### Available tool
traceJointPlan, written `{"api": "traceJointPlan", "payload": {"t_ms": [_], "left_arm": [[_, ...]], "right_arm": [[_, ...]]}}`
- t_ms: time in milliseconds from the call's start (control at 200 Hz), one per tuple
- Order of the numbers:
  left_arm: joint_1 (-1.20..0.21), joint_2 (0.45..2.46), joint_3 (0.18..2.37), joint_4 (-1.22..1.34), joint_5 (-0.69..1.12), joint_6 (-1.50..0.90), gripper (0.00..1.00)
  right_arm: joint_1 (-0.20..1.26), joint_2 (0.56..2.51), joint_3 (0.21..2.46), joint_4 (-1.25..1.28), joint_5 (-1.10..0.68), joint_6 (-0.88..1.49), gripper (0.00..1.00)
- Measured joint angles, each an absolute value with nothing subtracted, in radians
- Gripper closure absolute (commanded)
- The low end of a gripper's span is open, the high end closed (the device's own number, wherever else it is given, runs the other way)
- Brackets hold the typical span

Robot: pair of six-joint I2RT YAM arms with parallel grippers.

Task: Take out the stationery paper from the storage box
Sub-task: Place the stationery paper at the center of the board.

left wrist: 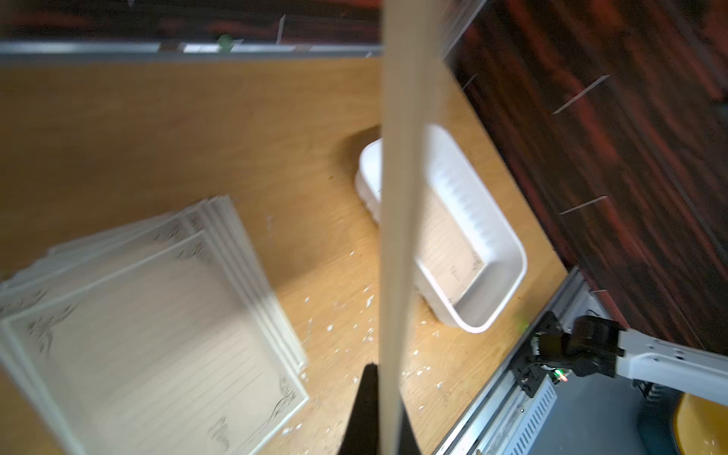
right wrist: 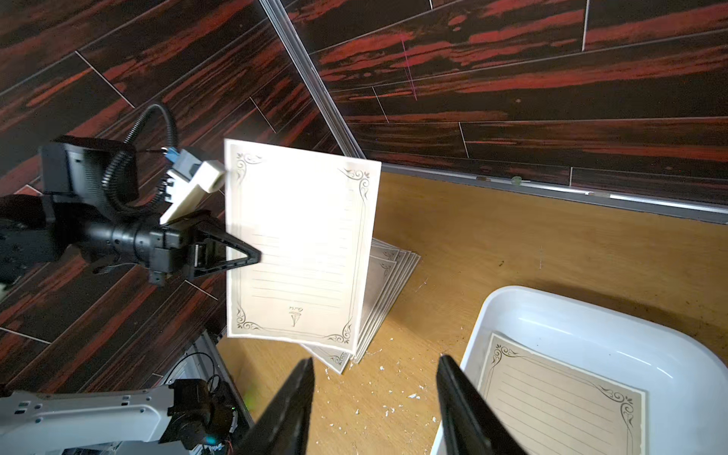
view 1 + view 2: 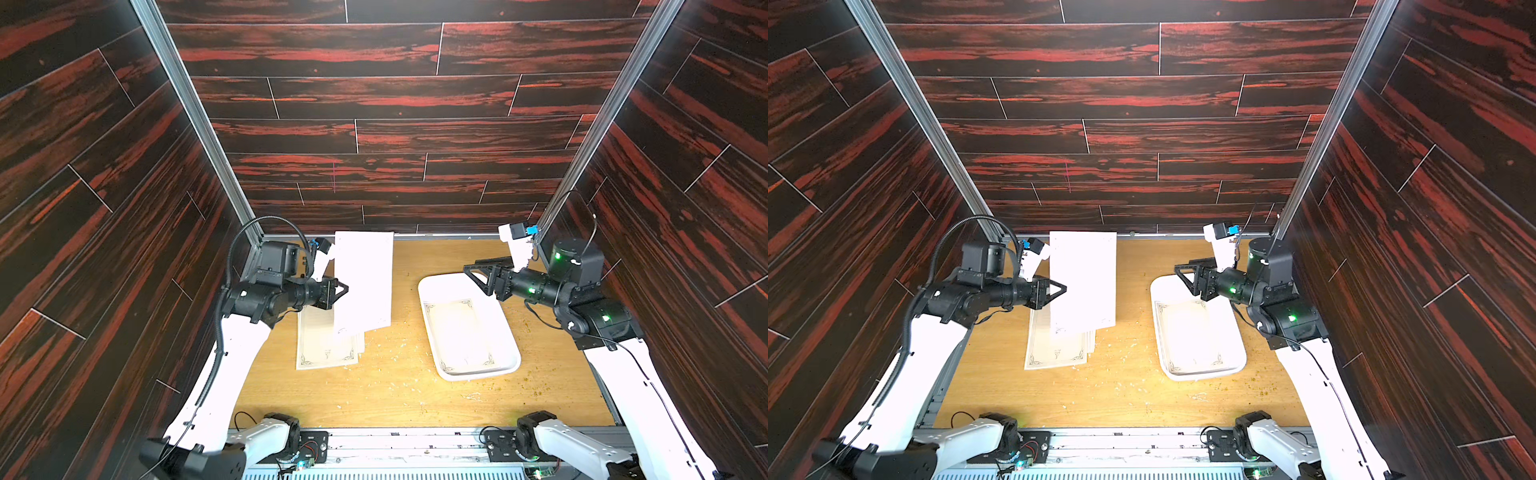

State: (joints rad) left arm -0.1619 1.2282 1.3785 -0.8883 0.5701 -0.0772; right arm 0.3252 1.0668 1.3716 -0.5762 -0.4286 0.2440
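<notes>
Top views: left claw [image 3: 344,289] pinched shut on held sheet [image 3: 365,282], upright over pile [image 3: 320,353], well apart from box [image 3: 478,375]; left wrist: sheet edge-on, thin pinch, might slip or land askew; right wrist and top views: right claw [image 2: 374,358] half-open, empty, high above table, boxed sheet [image 2: 559,402] not yet out.
</notes>
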Motion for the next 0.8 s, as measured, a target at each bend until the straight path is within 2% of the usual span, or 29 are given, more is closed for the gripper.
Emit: {"api": "traceJointPlan", "payload": {"t_ms": [456, 797], "left_arm": [[0.024, 1.568, 1.354, -1.052, 0.589, 0.103, 1.0], [0.09, 1.695, 1.357, -1.111, 0.566, 0.157, 1.0]], "right_arm": [[0.325, 1.138, 1.358, -0.576, -0.474, 0.263, 0.47], [0.325, 1.178, 1.351, -0.578, -0.493, 0.271, 0.47]]}}
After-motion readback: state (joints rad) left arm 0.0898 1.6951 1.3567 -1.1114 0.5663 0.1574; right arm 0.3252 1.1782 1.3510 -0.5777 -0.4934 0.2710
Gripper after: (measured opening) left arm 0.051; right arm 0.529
